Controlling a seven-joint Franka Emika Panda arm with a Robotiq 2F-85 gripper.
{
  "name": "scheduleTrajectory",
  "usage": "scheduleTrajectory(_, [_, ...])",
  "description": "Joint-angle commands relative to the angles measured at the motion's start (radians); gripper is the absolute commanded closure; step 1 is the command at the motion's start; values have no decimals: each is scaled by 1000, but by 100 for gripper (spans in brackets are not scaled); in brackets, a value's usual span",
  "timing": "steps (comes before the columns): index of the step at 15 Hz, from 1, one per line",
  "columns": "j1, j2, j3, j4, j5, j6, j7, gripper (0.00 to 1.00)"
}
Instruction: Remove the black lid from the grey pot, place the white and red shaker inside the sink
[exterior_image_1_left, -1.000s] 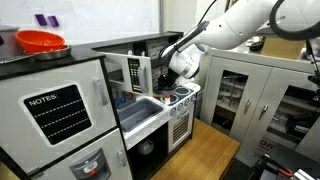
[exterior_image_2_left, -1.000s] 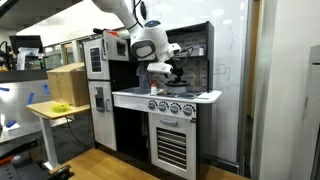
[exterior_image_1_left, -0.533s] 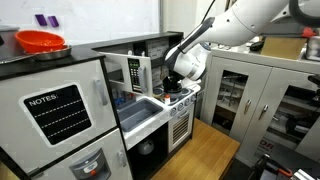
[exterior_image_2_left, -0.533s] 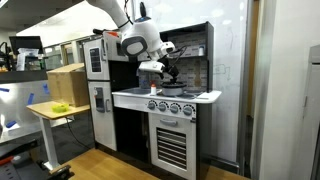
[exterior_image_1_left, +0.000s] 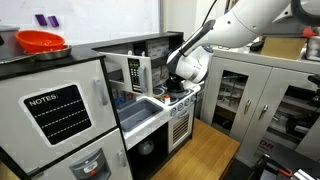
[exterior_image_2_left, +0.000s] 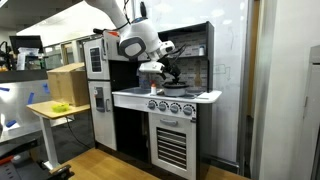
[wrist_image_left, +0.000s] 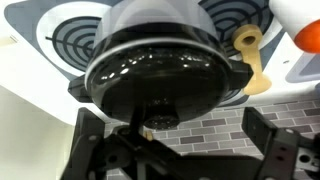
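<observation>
In the wrist view the black lid (wrist_image_left: 160, 65) fills the middle and sits on the grey pot, whose side handles (wrist_image_left: 240, 75) stick out under the lid's rim. My gripper (wrist_image_left: 175, 135) is open, one finger on each side of the lid's knob, with clear gaps. It hangs over the stove in both exterior views (exterior_image_1_left: 173, 87) (exterior_image_2_left: 155, 70). The white and red shaker (exterior_image_2_left: 152, 89) stands on the counter by the sink (exterior_image_1_left: 142, 108). An orange and white edge (wrist_image_left: 305, 30) may be the shaker.
The blue-ringed burners (wrist_image_left: 80, 35) lie around the pot, with a pale yellow toy utensil (wrist_image_left: 248, 50) beside it. A grey brick backsplash is behind. A toy microwave (exterior_image_1_left: 135, 70) stands beside the sink, and a red-orange bowl (exterior_image_1_left: 40, 42) sits on top of the toy fridge.
The arm has swung a little toward the front of the stove and now holds almost still over the pot. The lid and shaker have not moved.
</observation>
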Motion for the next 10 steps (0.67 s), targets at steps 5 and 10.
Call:
scheduleTrajectory(5, [-199,74,204,104,9,27,-149,0])
scheduleTrajectory(10, [-378,125,391,162,24,-22,-208,0])
